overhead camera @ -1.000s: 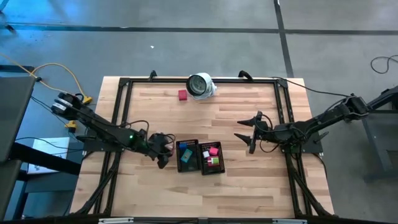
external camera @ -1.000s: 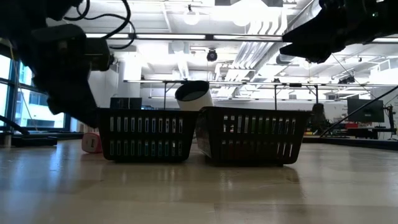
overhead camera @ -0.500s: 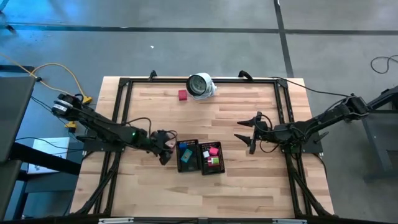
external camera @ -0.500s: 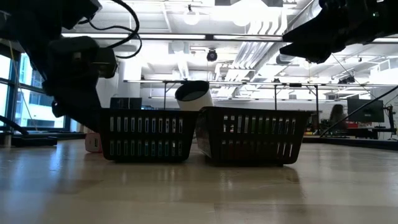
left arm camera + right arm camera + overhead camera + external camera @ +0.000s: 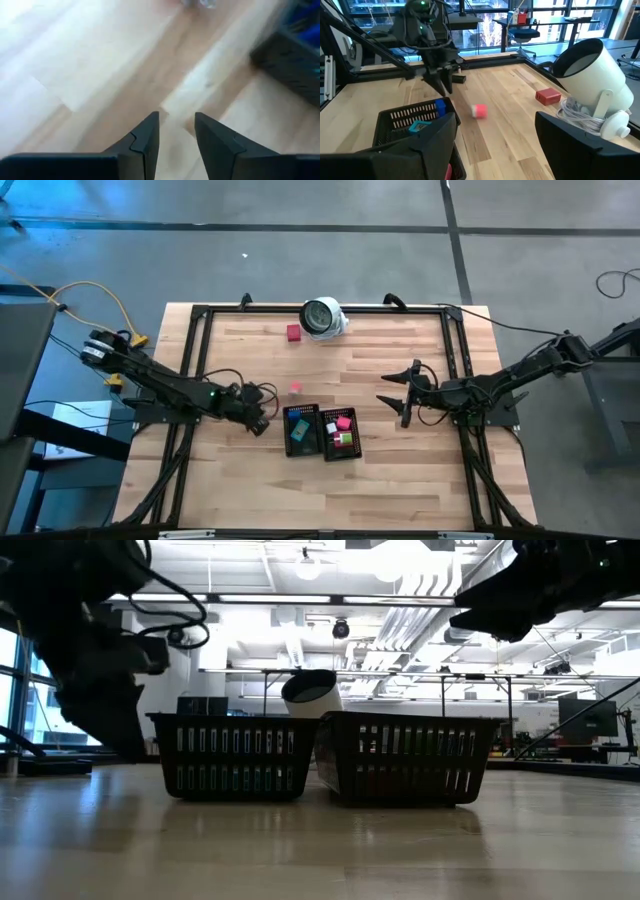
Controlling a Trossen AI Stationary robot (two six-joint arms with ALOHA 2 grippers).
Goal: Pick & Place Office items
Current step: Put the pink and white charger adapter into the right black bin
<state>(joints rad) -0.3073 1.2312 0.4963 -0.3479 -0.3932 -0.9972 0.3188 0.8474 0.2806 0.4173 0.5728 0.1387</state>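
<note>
Left pincer (image 5: 262, 423) hovers beside the black mesh trays (image 5: 300, 430) from above, small pink block (image 5: 295, 388) loose nearby. Left wrist: fingers (image 5: 145, 142) slightly parted, empty. Right wrist: right pincer (image 5: 495, 135) spread wide (waiting), pink block (image 5: 479, 111) on the wooden surface (image 5: 495, 95). Reach and pinch it, I'd say.

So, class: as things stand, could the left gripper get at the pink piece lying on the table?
Probably yes. The left gripper is empty, and only bare table separates it from the pink piece, which lies clear of the trays.
</note>
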